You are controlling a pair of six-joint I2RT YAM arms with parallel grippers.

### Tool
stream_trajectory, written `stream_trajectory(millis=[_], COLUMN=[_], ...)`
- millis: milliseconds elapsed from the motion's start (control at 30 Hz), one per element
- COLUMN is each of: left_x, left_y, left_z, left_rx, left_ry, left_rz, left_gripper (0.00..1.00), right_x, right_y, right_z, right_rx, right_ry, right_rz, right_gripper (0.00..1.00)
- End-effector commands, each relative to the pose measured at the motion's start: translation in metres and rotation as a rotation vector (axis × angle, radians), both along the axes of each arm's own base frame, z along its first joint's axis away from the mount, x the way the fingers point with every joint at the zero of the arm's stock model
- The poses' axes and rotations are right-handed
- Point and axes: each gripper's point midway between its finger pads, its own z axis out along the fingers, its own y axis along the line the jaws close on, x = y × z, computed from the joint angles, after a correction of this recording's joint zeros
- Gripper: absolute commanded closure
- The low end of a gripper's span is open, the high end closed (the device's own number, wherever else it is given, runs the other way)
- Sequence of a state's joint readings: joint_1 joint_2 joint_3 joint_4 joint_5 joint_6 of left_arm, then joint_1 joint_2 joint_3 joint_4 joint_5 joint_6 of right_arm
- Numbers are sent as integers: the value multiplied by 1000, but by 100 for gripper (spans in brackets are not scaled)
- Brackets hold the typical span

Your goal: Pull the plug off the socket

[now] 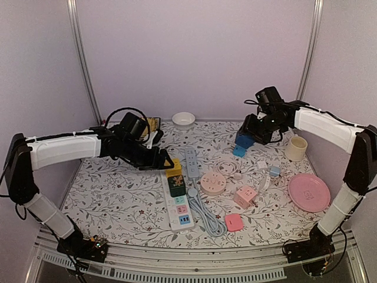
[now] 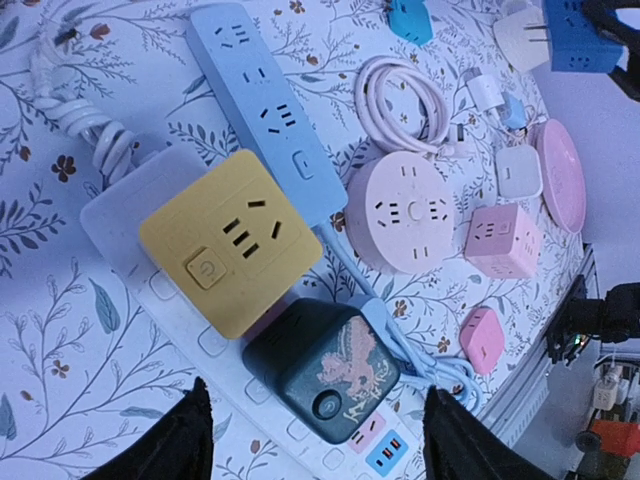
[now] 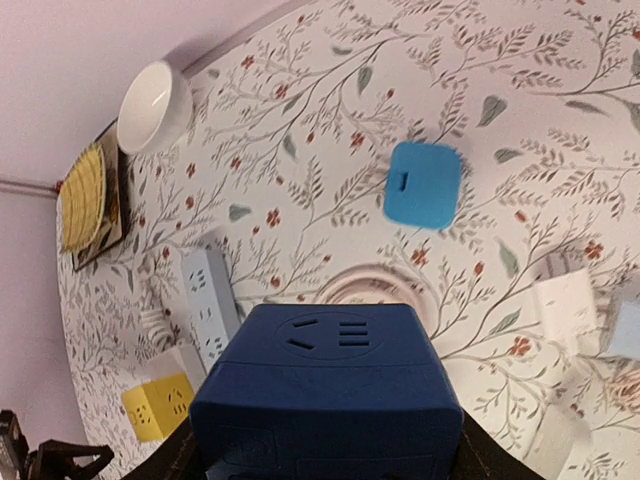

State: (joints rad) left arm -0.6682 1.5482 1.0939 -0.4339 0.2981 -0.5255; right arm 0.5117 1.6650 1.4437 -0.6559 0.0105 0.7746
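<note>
A white power strip [image 1: 178, 206] lies mid-table with a yellow cube plug [image 1: 174, 169] and a dark green cube plug [image 1: 177, 184] seated in it. In the left wrist view the yellow cube [image 2: 230, 240] sits beyond the dark green cube [image 2: 322, 370] on the strip [image 2: 185, 325]. My left gripper [image 1: 165, 160] is open well above them, its fingertips [image 2: 190, 430] apart, not touching them. My right gripper [image 1: 252, 134] is shut on a dark blue cube adapter [image 3: 325, 390], held above the table at the back right.
A blue-grey power strip [image 1: 192, 160], round pink socket [image 1: 213, 183], pink cubes [image 1: 245, 196], white cable [image 1: 228, 168] and light blue cube [image 3: 424, 183] lie right of the strip. A pink plate [image 1: 308, 191], cream cup [image 1: 296, 148] and white bowl [image 1: 183, 119] stand further out.
</note>
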Motion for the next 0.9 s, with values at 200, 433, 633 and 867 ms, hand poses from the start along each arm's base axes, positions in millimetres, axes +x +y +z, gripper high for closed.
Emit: stream_trajectory(millis=[200,433,633,867], left_x=[22,30,25,24], left_y=[28,46,56,58], left_z=[21,25,25,23], left_rx=[24,27,24,5], left_ry=[-28,-23,-10,0], left_rz=[140,229,285,321], left_gripper=[28,28,28,28], right_x=[106,145,143,126], right_y=[-92,-115,-123,-134], right_z=[-26,-82,-114,-124], right_rx=[143,198,212,187], right_ry=[-36,58,123,149], right_rz=[-81,-100,-104,-111], right_gripper=[95,95,85,42])
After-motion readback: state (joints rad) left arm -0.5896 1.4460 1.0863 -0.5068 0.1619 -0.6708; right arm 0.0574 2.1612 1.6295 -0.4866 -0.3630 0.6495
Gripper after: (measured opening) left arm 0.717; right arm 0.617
